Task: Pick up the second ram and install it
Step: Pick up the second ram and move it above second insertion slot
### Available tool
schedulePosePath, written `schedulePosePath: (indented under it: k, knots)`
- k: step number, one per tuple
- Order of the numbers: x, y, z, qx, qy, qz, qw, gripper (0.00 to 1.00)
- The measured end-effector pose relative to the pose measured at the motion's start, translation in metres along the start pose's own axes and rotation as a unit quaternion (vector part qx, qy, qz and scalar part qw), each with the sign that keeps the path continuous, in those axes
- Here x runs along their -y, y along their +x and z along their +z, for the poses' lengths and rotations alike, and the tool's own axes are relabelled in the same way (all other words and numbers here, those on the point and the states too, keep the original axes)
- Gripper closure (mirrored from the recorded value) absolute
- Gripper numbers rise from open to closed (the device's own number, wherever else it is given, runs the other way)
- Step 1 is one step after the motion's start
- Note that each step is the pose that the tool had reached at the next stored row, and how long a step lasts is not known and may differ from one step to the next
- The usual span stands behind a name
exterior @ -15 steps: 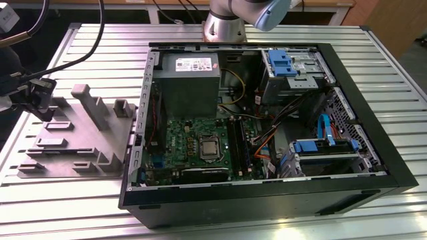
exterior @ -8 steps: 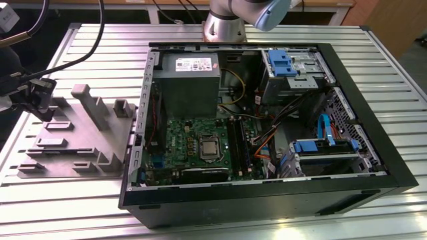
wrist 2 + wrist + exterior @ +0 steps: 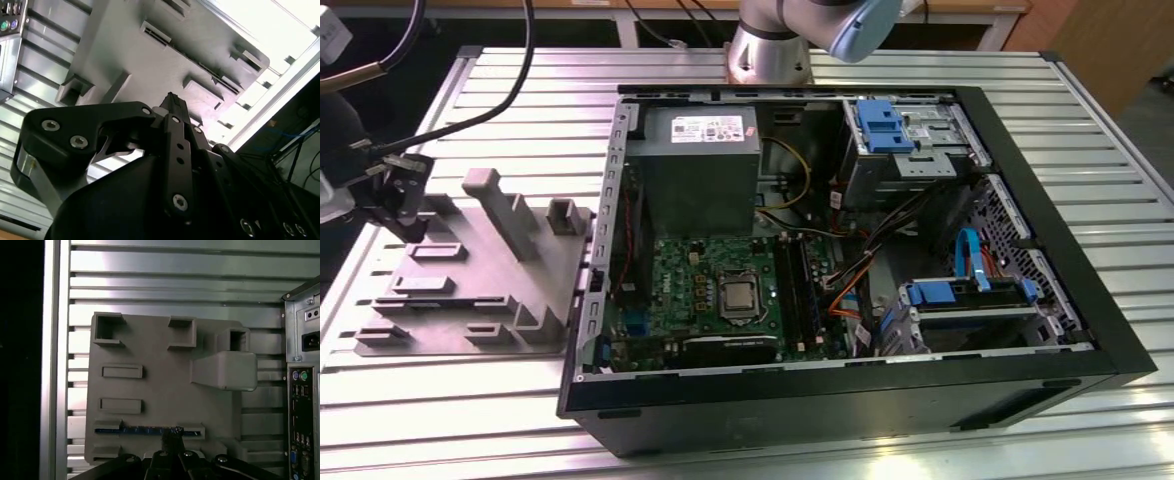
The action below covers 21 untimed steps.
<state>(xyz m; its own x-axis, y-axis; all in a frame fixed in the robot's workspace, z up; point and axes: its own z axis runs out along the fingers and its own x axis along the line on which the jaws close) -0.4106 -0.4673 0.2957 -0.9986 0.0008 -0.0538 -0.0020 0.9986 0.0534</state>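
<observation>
The second ram [image 3: 135, 430] is a thin dark blue stick standing on edge in a long slot of the grey holder plate [image 3: 160, 390], at the plate's edge nearest the first wrist camera. My gripper [image 3: 172, 436] hangs above the plate with its fingers drawn together and nothing between them; its tip lines up over the stick's middle. In the exterior view the gripper [image 3: 400, 215] is at the far left, over the holder plate [image 3: 467, 290]. In the second wrist view the gripper [image 3: 171, 98] points at the plate [image 3: 125, 55]. The black memory slots [image 3: 798, 285] lie on the motherboard inside the case.
An open computer case [image 3: 854, 250] lies on the slatted metal table [image 3: 440, 410], on the exterior view's right of the plate. It holds the power supply [image 3: 700, 150], the processor [image 3: 739, 295] and blue drive brackets [image 3: 947, 293]. A tall grey post [image 3: 225, 370] rises from the plate.
</observation>
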Motion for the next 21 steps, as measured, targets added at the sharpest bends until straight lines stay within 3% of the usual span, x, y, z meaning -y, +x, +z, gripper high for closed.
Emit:
schedulePosePath:
  k: [5,10,15,21]
  knots:
    - [0.0000,0.0000,0.0004,-0.0023,-0.0024,-0.044,0.9990,0.90]
    - [0.0001,0.0000,0.0009,-0.0048,-0.0049,-0.090,0.9959,0.90]
    - [0.0001,0.0001,0.0013,-0.0072,-0.0073,-0.134,0.9909,0.90]
    - [0.0001,0.0001,0.0019,-0.0101,-0.0102,-0.188,0.9820,0.90]
